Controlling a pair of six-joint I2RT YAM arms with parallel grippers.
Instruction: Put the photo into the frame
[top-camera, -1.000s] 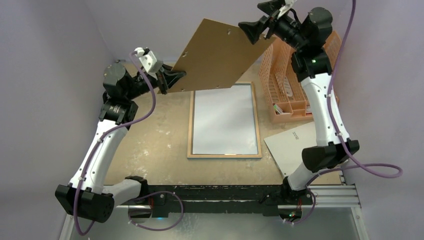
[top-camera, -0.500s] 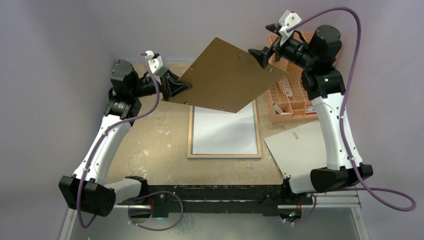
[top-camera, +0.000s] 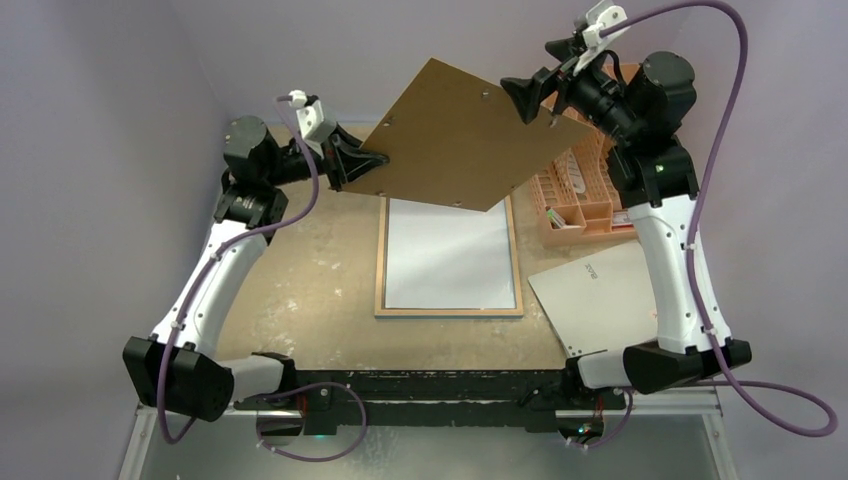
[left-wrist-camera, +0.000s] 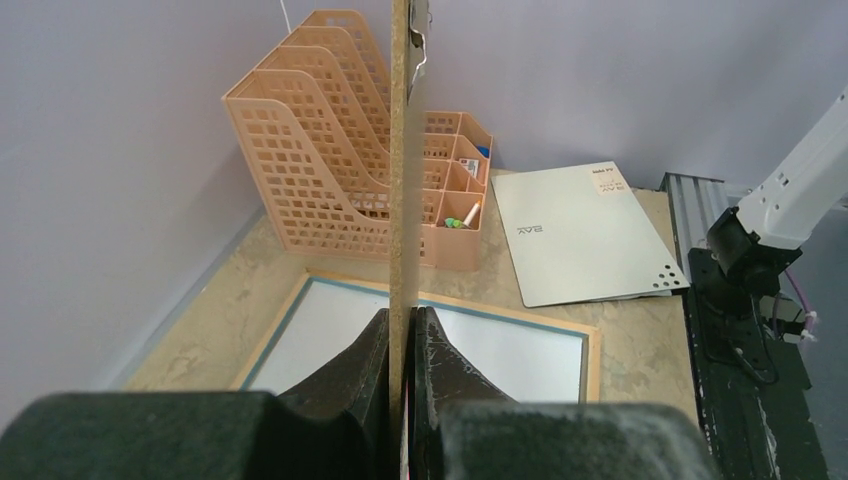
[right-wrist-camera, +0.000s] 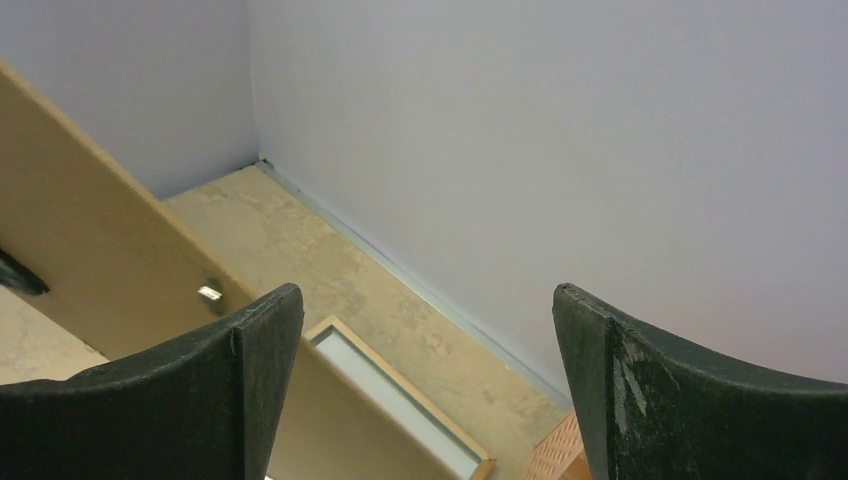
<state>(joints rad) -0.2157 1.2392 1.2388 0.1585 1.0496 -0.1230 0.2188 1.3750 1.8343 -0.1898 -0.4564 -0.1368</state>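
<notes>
You had the left hand (left-wrist-camera: 400, 335) pinched on the thin brown board (left-wrist-camera: 400, 150), seen edge-on and upright. Beneath it the frame (left-wrist-camera: 592, 345) lay flat on the worktop (left-wrist-camera: 200, 350), the peach organiser (left-wrist-camera: 320, 170) at the walled edge, a pale printed sheet (left-wrist-camera: 585, 235) just beside it.

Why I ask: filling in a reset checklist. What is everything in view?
backing board: 1, brown, tilted in the air over the frame's far end
frame: 1, pale wood rim, white inside, flat at table centre
file organiser: 1, peach, far right of table
flat sheet: 1, pale grey, near right of table
table: 1, mottled tan
left gripper: 1, black, shut on the backing board's edge
right gripper: 1, black, open beside the board's far right corner
</notes>
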